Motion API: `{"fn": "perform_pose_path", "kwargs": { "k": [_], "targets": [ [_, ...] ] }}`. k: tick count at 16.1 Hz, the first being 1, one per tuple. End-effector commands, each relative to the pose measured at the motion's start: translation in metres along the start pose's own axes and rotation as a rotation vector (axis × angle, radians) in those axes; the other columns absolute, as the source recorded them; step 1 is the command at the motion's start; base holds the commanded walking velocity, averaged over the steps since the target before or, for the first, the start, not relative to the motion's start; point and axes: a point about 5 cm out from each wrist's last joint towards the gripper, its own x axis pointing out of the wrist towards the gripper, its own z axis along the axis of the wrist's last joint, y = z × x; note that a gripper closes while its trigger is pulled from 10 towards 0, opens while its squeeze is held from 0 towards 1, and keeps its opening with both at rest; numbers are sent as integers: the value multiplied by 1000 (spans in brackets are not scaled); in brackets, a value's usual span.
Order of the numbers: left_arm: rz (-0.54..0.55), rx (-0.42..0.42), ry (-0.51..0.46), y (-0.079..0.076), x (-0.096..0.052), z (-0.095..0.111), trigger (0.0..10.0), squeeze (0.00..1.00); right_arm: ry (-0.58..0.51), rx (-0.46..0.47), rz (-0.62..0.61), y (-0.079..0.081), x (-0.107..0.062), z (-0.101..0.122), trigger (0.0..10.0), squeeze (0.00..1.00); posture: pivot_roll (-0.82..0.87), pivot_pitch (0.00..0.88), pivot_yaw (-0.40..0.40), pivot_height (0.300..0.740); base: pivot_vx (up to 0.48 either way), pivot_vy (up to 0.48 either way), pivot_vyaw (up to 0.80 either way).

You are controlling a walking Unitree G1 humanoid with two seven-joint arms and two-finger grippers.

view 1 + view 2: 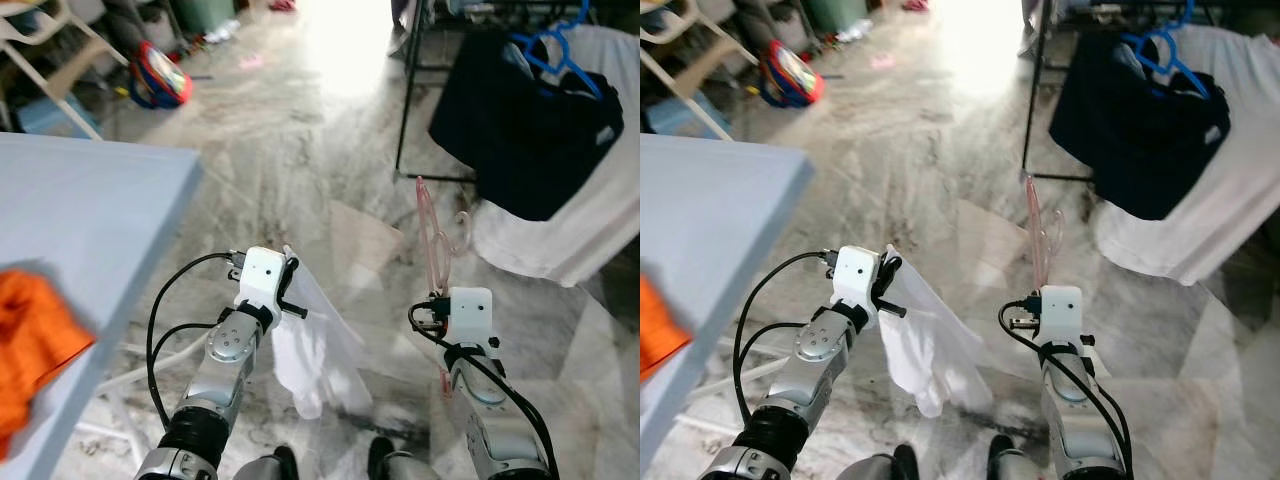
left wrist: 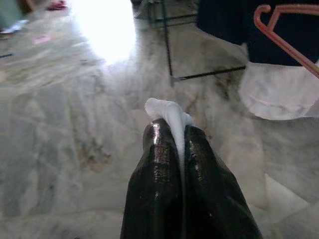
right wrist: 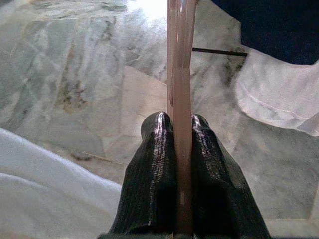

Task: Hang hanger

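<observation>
Hanger [image 1: 433,235] is standing pinched in the right gripper [image 3: 180,124]; left gripper [image 2: 179,132] is clamping a white cloth [image 1: 315,345], which risks slipping off or dragging.

No readable text, label or number shows anywhere

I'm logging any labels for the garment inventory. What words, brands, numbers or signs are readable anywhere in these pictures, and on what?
None: no text reads in any view.
White cloth garment, pinched in the left claw: no tag or print shows.
Pink plastic hanger, clamped in the right claw: plain.
Red and blue backpack on the marble floor: its patterns are too small and blurred to read.
</observation>
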Motion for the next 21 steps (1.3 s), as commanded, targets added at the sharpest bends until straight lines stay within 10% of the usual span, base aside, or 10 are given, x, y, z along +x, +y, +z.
{"fn": "perform_pose_path", "kwargs": {
  "k": [1, 21],
  "targets": [
    [-8, -1, -6, -1, -2, 2, 10000, 0, 8, -1, -7, -3, -3, -2, 10000, 0, 3, 238, 76, 740, 0, -270, -538],
    [-17, -118, 37, 4, -6, -1, 10000, 0, 41, 0, 7, 4, 0, -3, 10000, 0, 15, 238, 80, 740, 0, -124, -133]
  ]
}}
